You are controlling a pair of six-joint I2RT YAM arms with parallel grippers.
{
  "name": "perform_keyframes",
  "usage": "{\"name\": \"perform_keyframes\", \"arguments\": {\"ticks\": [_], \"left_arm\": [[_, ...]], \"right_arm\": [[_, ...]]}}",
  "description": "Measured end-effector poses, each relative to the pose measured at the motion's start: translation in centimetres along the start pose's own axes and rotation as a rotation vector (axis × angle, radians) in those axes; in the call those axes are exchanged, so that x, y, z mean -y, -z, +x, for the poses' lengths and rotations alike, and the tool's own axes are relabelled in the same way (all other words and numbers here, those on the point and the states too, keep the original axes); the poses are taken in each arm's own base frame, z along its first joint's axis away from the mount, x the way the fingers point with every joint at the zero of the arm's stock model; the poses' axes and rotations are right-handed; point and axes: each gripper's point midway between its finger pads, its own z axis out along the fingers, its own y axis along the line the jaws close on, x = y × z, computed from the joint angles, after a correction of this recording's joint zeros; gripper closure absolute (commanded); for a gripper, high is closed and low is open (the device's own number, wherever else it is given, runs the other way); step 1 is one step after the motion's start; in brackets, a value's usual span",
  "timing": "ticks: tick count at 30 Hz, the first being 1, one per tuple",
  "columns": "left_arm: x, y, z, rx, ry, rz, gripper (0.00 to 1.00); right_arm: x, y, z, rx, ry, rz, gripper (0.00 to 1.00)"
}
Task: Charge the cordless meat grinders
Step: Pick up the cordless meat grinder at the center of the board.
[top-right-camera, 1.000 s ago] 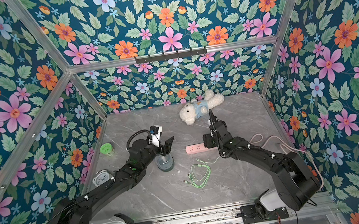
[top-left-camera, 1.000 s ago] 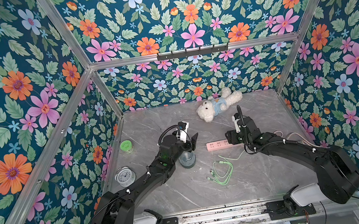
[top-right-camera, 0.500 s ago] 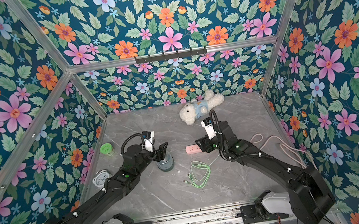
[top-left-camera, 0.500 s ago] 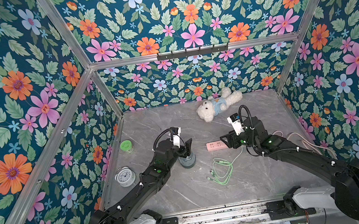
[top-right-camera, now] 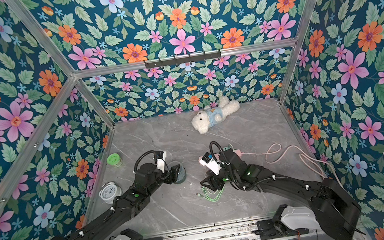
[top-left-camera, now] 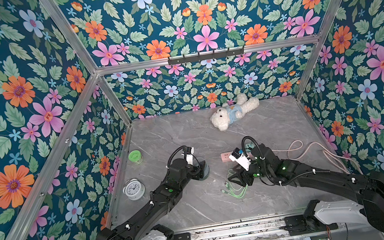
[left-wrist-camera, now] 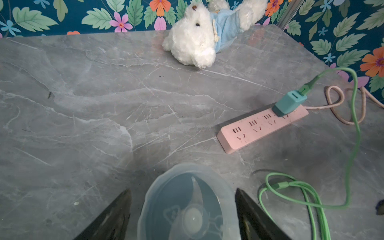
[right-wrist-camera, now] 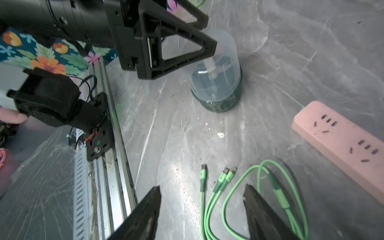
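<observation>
Left gripper (left-wrist-camera: 182, 191): open. Its two black jaws stand one on each side of the cordless meat grinder (left-wrist-camera: 191, 207), level with the dome. A strip of bare surface shows between one jaw and the cover, so nothing is clamped.
Grinder position: upright on the grey marble-patterned surface (top-left-camera: 187, 131), left of its centre and well apart from every edge. In both top views the left arm hides part of it.
Grinder build: translucent blue-grey dome, pale core and blade inside, dark green base (seen in the right wrist view).
Right gripper (right-wrist-camera: 200, 189): partly open and empty, above the free end of the green charging cable (right-wrist-camera: 280, 196).
Cable, free end: three connectors (right-wrist-camera: 225, 172) lie side by side on the surface just ahead of the right jaws. Neither jaw closes on them. The rest lies in loose coils between the centre and the front edge.
Cable, fixed end: runs to a teal charger plug (left-wrist-camera: 288, 102) seated in the end socket of the pink power strip (left-wrist-camera: 259, 127).
Power strip: flat near the centre of the surface, near the grinder but apart from it.
White alarm clock (top-left-camera: 133, 188): near the left edge, toward the front.
Jar with green lid (top-left-camera: 135, 157): near the left edge, behind the clock.
White teddy bear (top-left-camera: 233, 113): lying on its side near the back edge, in a pale blue top.
</observation>
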Motion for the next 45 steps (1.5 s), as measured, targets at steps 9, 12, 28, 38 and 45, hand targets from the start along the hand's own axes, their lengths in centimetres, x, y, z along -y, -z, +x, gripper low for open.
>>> {"name": "perform_keyframes", "arguments": {"ticks": [9,12,28,38,45], "left_arm": [[1.2,-0.7,0.8,0.045,-0.004,0.047,0.16],[1.8,-0.6,1.2,0.047,-0.019,0.065,0.14],[1.8,0.6,-0.2,0.095,-0.044,0.051,0.12],[3.1,1.3,2.8,0.045,-0.1,0.122,0.08],[2.7,0.1,5.4,-0.036,-0.14,0.09,0.04]], "right_arm": [[-1.7,-3.0,4.8,-0.159,-0.006,-0.047,0.35],[-1.7,-3.6,5.4,-0.173,-0.024,-0.05,0.35],[-1.5,-4.3,5.3,-0.157,-0.045,-0.051,0.34],[-1.5,-4.3,5.4,-0.158,-0.049,-0.05,0.32],[-1.3,-4.4,5.5,-0.16,-0.06,-0.041,0.32]]}}
